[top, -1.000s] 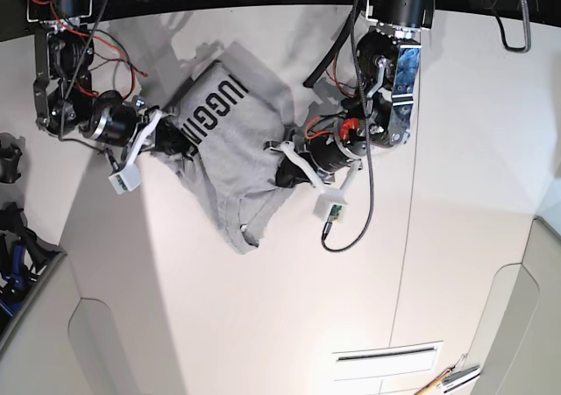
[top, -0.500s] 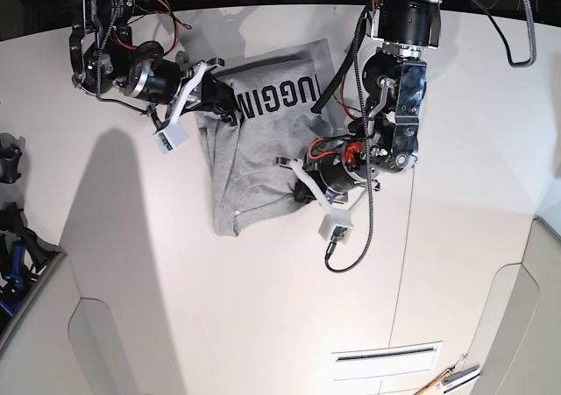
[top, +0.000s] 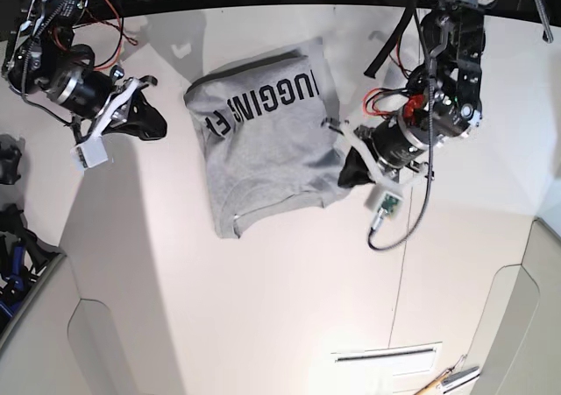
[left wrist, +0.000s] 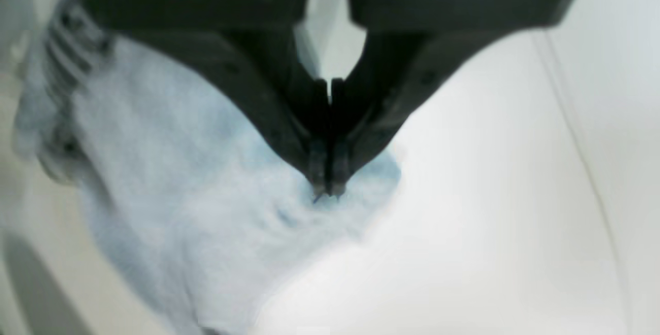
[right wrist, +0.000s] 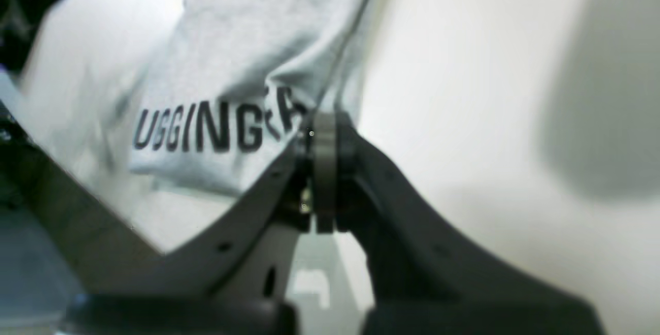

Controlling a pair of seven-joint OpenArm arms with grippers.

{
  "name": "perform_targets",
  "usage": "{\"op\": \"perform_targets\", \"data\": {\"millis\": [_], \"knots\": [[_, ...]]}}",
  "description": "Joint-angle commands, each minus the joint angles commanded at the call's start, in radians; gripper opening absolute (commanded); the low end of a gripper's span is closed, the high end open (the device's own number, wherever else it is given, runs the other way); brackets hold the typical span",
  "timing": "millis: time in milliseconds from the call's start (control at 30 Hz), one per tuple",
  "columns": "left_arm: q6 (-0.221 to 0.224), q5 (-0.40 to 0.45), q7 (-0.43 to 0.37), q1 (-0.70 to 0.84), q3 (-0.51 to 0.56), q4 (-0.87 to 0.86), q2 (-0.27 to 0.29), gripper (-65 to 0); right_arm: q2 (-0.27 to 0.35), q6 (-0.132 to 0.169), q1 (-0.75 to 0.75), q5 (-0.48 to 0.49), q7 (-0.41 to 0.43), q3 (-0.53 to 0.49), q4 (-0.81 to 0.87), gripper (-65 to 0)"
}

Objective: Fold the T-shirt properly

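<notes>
One grey T-shirt (top: 272,145) lies on the one worktop (top: 289,325), in the middle of the base view's upper half, between two hands. It is folded into a single compact, slightly slanted bundle, with one line of black lettering (top: 272,99) across its upper part and creases below. Each of the two hands has two fingers, and both pairs are together. The right hand (top: 156,125) is apart from the cloth, on the base view's left. The left hand (top: 349,178) is at the T-shirt's lower corner on the other side; whether it touches the fabric, I cannot tell. A few slim items (top: 447,379), too small to count surely, lie near the lower right corner.
</notes>
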Motion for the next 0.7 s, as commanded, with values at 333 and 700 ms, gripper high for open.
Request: {"op": "perform_targets", "data": {"millis": [333,700], "knots": [[0.079,0.179,-0.036,0.66,0.0,0.234,-0.138,-65.0,0.219,0.015,-0.429,0.125,-0.014,0.019,0.006,-65.0],[0.079,0.256,-0.359,0.969,0.005,-0.172,-0.2,-65.0,0.447,0.01,-0.575,0.124,0.068,-0.181,-0.174,-65.0]]}}
